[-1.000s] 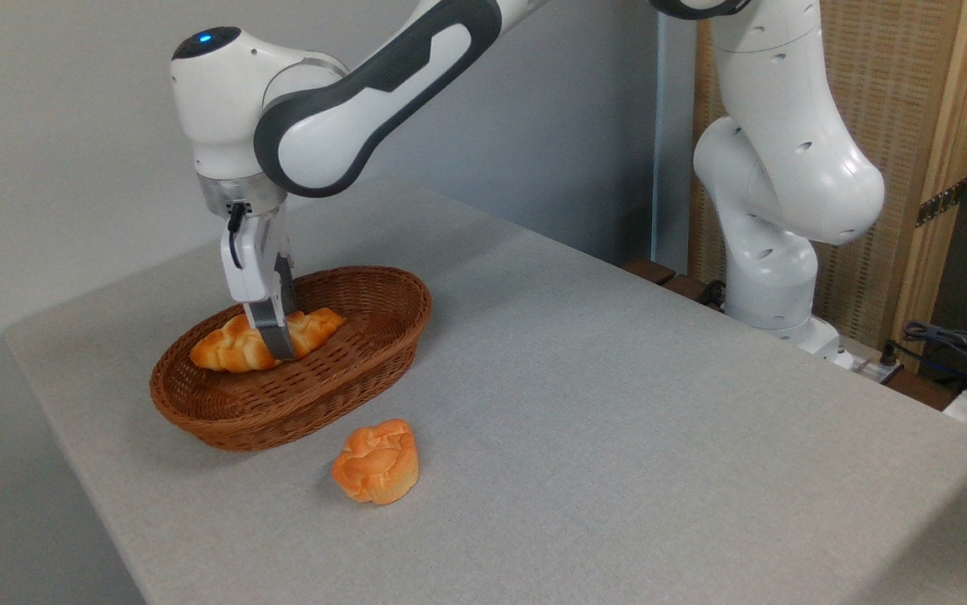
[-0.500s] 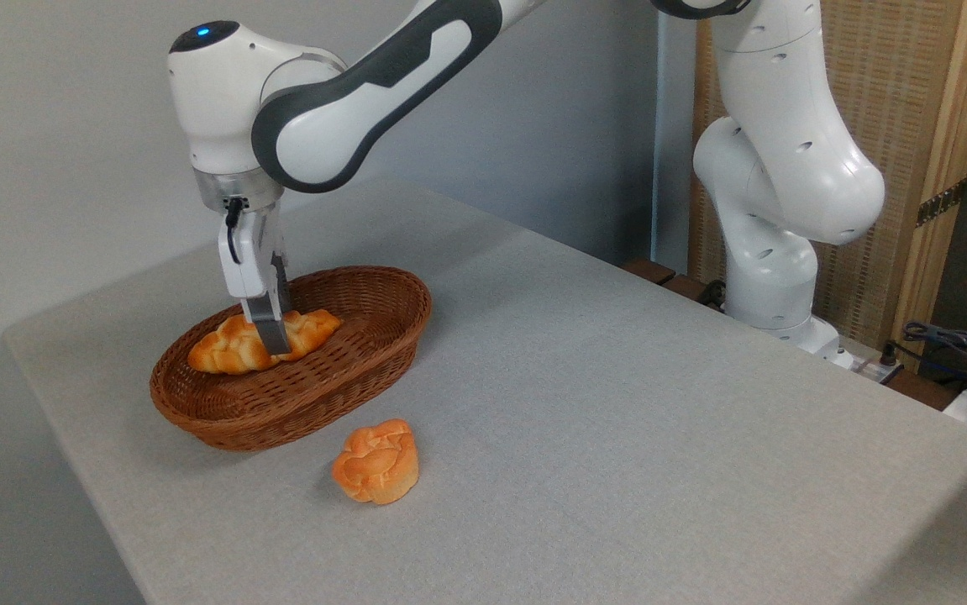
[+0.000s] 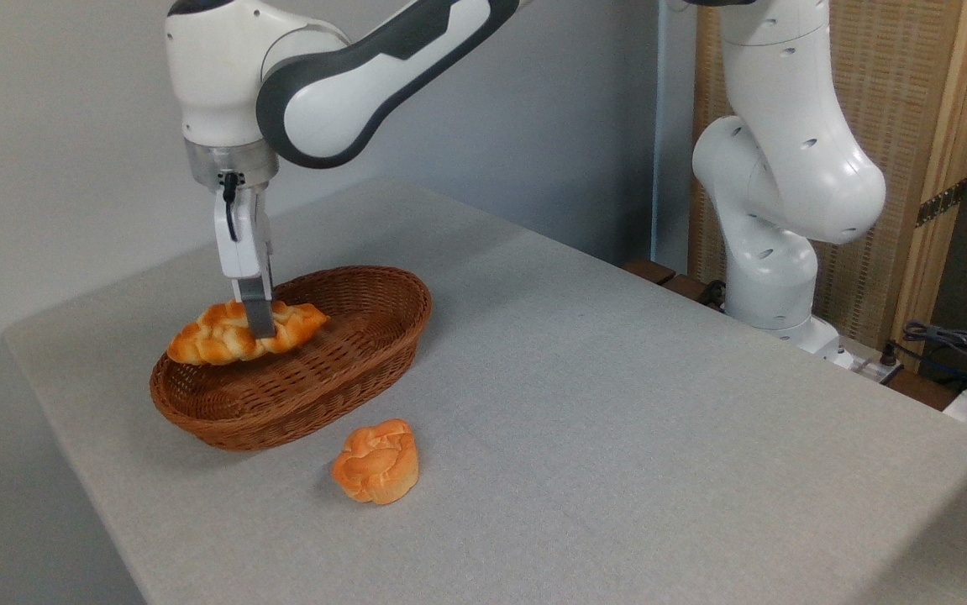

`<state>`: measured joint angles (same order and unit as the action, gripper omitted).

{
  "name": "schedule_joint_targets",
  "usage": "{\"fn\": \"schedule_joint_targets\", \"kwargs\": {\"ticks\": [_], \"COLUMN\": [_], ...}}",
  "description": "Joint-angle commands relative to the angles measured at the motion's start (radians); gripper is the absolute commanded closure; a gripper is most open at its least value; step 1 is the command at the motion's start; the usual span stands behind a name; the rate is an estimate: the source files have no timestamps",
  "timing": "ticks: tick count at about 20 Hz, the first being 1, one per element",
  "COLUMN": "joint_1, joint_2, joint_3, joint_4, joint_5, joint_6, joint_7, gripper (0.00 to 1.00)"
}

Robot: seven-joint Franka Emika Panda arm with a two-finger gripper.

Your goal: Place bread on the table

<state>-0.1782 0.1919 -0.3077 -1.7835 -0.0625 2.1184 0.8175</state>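
Far left: gripper (image 3: 260, 326) clamped on the bread (image 3: 241, 333) mid-length, loaf held roughly level above the left end of the wicker basket (image 3: 349, 361), clear of its floor. Small round bun (image 3: 377, 461) on the table (image 3: 617, 420), near side of basket.

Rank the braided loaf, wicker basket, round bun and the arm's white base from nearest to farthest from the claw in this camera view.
1. Braided loaf: clamped in the claw, lifted over the basket's left half.
2. Wicker basket: directly beneath the claw.
3. Round bun: on the table, in front of the basket to the lower right.
4. Arm's white base: far right, beyond the table's edge.
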Motion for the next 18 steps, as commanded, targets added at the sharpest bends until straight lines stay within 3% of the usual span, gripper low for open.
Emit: {"fn": "schedule_joint_targets", "kwargs": {"ticks": [1,7,9,13,18], "joint_1": [-0.007,-0.007,-0.007,-0.006,-0.006], "joint_2": [-0.083,-0.172,-0.186,-0.180,-0.175], "joint_3": [0.065,0.206,0.266,0.318,0.430], "joint_4": [-0.008,-0.008,-0.011,-0.040,-0.059], "joint_5": [-0.054,-0.062,-0.062,-0.051,-0.048], "joint_6": [-0.052,-0.233,-0.273,-0.296,-0.296], "joint_7": [-0.023,-0.020,-0.018,-0.008,0.012], "gripper": [0.71,0.69,0.65,0.59,0.54]}}
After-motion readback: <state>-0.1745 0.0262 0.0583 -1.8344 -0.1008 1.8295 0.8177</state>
